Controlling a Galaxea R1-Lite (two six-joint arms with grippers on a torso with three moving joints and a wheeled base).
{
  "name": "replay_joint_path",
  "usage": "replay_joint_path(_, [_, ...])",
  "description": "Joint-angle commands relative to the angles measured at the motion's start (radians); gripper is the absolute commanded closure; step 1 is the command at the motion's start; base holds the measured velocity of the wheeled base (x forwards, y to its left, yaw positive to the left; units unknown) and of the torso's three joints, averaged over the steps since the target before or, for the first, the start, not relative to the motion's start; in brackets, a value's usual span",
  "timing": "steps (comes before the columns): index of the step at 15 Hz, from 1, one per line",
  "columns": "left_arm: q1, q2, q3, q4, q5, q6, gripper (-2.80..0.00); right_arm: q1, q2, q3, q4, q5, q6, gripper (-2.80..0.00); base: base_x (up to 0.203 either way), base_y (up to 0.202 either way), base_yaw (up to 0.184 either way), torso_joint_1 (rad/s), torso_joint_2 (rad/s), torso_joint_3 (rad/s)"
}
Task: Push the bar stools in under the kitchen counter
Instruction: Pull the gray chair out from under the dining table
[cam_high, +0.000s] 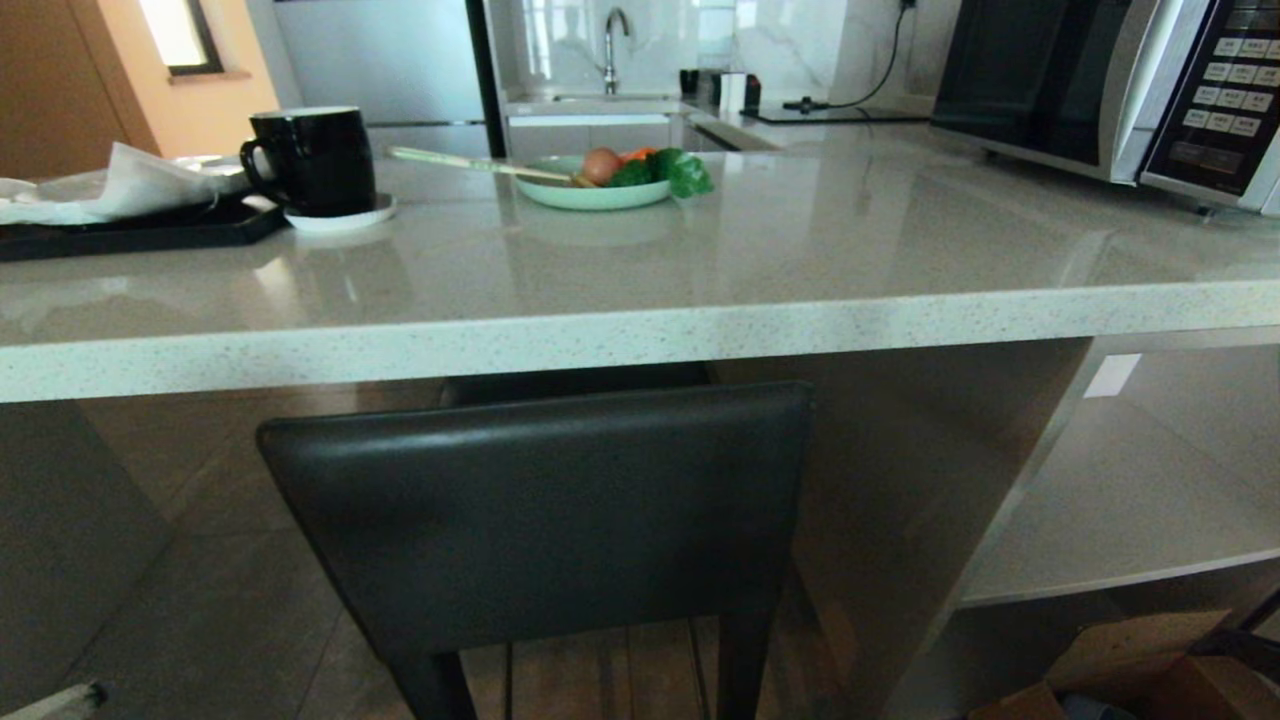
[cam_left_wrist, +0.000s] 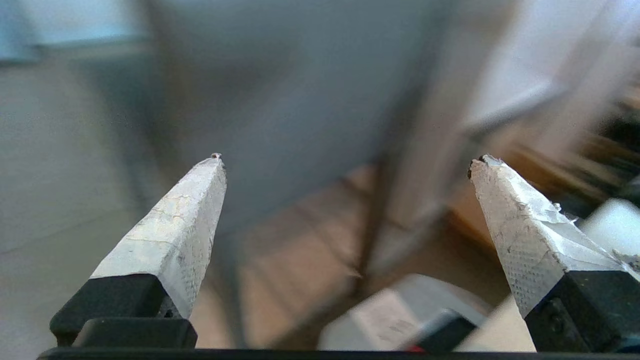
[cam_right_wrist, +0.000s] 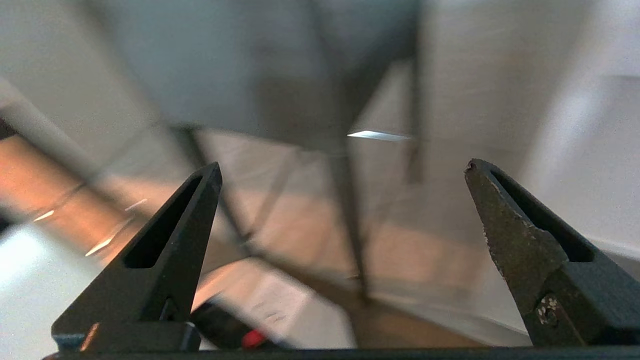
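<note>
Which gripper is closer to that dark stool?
Left, probably, by little. The left gripper, open, faces the backrest of the bar stool, which fills its view; the right gripper, open, sees more of the legs. Neither touches it.

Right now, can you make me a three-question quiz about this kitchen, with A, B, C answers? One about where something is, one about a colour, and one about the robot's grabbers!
1. Where is the bar stool?
A. On top of the counter
B. In front of the kitchen counter, its backrest just below the edge
C. Lying on the floor

2. What colour is the mug?
A. Black
B. Yellow
C. Pink

3. How are the left gripper and right gripper?
A. Both open and empty
B. Both shut on the stool
C. One holds the mug

Answers: 1 B, the dark backrest stands upright under the stone edge. 2 A, the mug on its white saucer is black. 3 A, each wrist view shows fingers wide apart with nothing between them.
</note>
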Motion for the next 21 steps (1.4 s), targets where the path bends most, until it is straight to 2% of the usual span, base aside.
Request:
replay_joint_path(1, [0.008, 0.192, 0.041, -0.117, -0.094, -0.016, -2.80, 0.021, 0.194, 0.005, -0.074, 0.095, -0.001, -2.80, 0.000, 0.000, 0.000, 0.000, 0.00, 0.000])
replay_joint_path(3, [0.020, 0.307, 0.072, -0.222, -0.143, -0.026, -2.80, 0.030, 0.309, 0.030, -0.200, 0.145, -0.003, -2.80, 0.000, 0.000, 0.000, 0.000, 0.00, 0.000])
replay_joint_path(5, [0.039, 0.399, 0.102, -0.338, -0.159, -0.032, -2.80, 0.034, 0.415, 0.055, -0.342, 0.203, -0.002, -2.80, 0.000, 0.000, 0.000, 0.000, 0.00, 0.000])
replay_joint_path(7, [0.068, 0.461, 0.100, -0.403, -0.165, -0.034, -2.80, 0.037, 0.482, 0.059, -0.420, 0.356, 0.000, -2.80, 0.000, 0.000, 0.000, 0.000, 0.00, 0.000])
replay_joint_path(8, [0.092, 0.474, 0.088, -0.409, -0.165, -0.034, -2.80, 0.044, 0.516, 0.050, -0.430, 0.389, -0.001, -2.80, 0.000, 0.000, 0.000, 0.000, 0.00, 0.000])
replay_joint_path(11, [0.214, 0.493, 0.085, -0.407, -0.174, -0.031, -2.80, 0.097, 0.651, 0.023, -0.496, 0.405, -0.003, -2.80, 0.000, 0.000, 0.000, 0.000, 0.00, 0.000])
replay_joint_path(12, [0.224, 0.500, 0.092, -0.406, -0.185, -0.026, -2.80, 0.115, 0.712, 0.019, -0.545, 0.405, -0.004, -2.80, 0.000, 0.000, 0.000, 0.000, 0.00, 0.000])
replay_joint_path(14, [0.225, 0.506, 0.121, -0.411, -0.279, -0.007, -2.80, 0.163, 0.852, 0.018, -0.683, 0.402, -0.002, -2.80, 0.000, 0.000, 0.000, 0.000, 0.00, 0.000])
replay_joint_path(16, [0.232, 0.542, 0.159, -0.417, -0.302, 0.033, -2.80, 0.230, 0.987, 0.029, -0.847, 0.387, 0.005, -2.80, 0.000, 0.000, 0.000, 0.000, 0.00, 0.000])
replay_joint_path(19, [0.315, 0.590, 0.187, -0.458, -0.309, 0.038, -2.80, 0.312, 1.147, 0.049, -1.077, 0.352, 0.019, -2.80, 0.000, 0.000, 0.000, 0.000, 0.00, 0.000])
replay_joint_path(21, [0.438, 0.680, 0.184, -0.530, -0.325, 0.039, -2.80, 0.324, 1.216, 0.052, -1.166, 0.346, 0.026, -2.80, 0.000, 0.000, 0.000, 0.000, 0.00, 0.000])
